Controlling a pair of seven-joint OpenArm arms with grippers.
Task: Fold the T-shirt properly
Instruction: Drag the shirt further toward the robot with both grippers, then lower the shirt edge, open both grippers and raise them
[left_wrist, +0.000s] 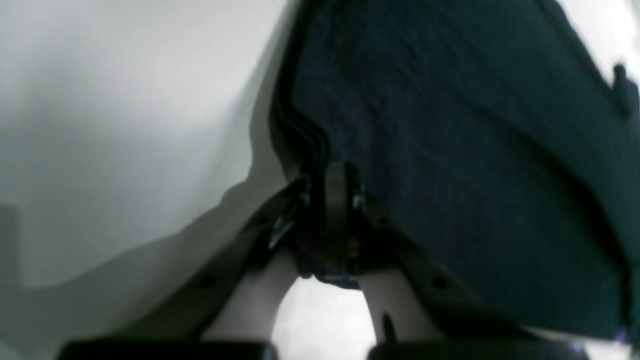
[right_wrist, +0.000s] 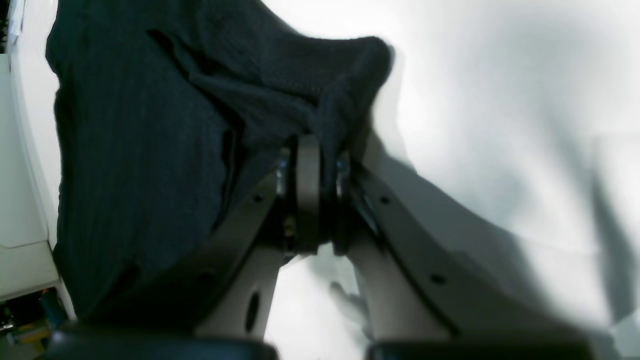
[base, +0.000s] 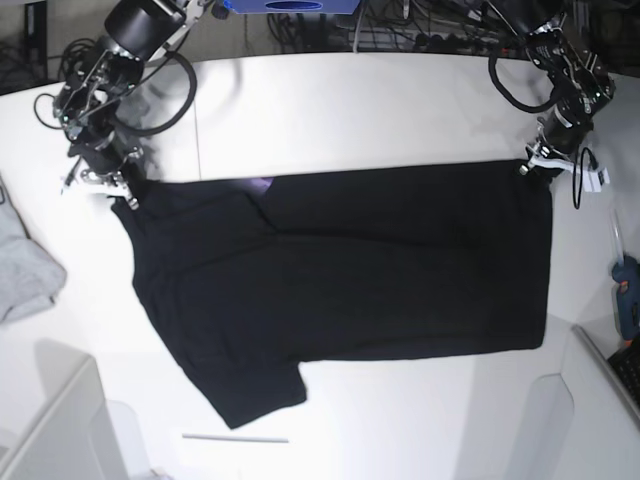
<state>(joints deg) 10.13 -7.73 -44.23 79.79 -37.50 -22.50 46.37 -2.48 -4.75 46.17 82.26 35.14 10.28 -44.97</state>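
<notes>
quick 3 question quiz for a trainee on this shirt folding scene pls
1. True or false: both grippers are shut on the T-shirt.
2. What lies at the table's edge beside the right gripper's arm: (a) a light grey garment, (b) a red cup, (c) a book?
3. What colour peeks out at the shirt's top edge near the collar?

Key
1. True: the left gripper and the right one each pinch a corner.
2. a
3. Purple

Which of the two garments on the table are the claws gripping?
The black T-shirt, spread flat mid-table, pinched at its far corners by the left claw and right claw. The grey garment lies untouched.
</notes>
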